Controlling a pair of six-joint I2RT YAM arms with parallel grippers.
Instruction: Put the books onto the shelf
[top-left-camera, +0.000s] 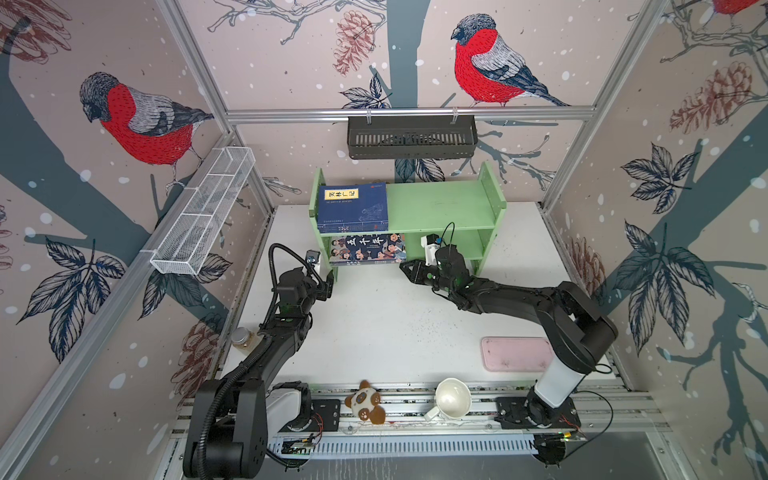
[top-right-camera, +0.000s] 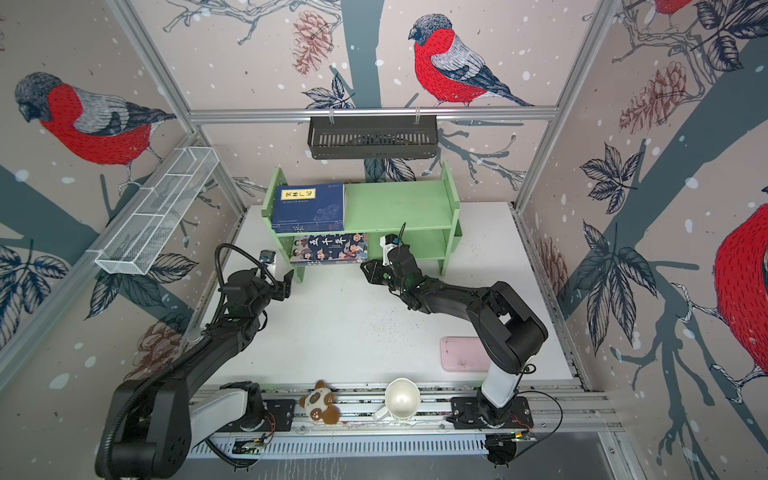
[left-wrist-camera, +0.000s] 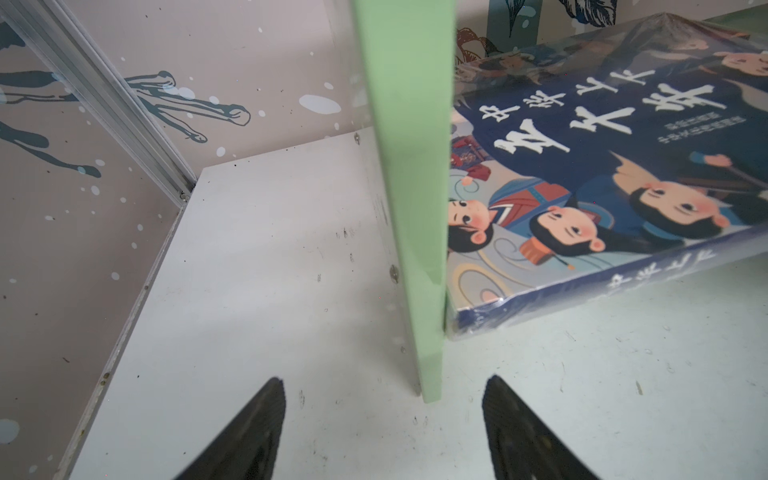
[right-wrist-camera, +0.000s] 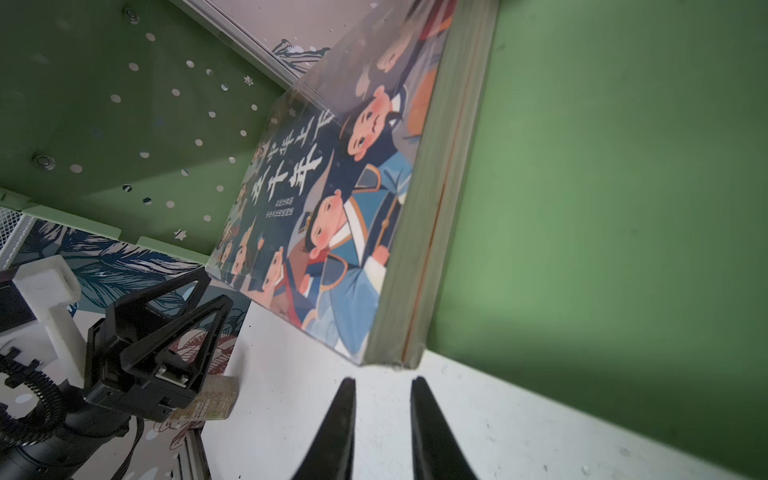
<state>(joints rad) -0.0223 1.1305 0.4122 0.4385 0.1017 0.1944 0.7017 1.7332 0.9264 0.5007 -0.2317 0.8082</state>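
The cartoon book (right-wrist-camera: 332, 208), overhanging the lower tier of the shelf (top-left-camera: 440, 203), could be dragged off by the barely parted, empty right gripper (right-wrist-camera: 383, 380), or the shelf jolted by the spread, empty left gripper (left-wrist-camera: 384, 379).

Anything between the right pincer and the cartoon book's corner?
Nothing: only bare white table separates right pincer from cartoon book, in the right wrist view.

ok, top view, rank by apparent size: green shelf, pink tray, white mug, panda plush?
1. green shelf
2. pink tray
3. white mug and panda plush: look about alike, so not ranked against each other.
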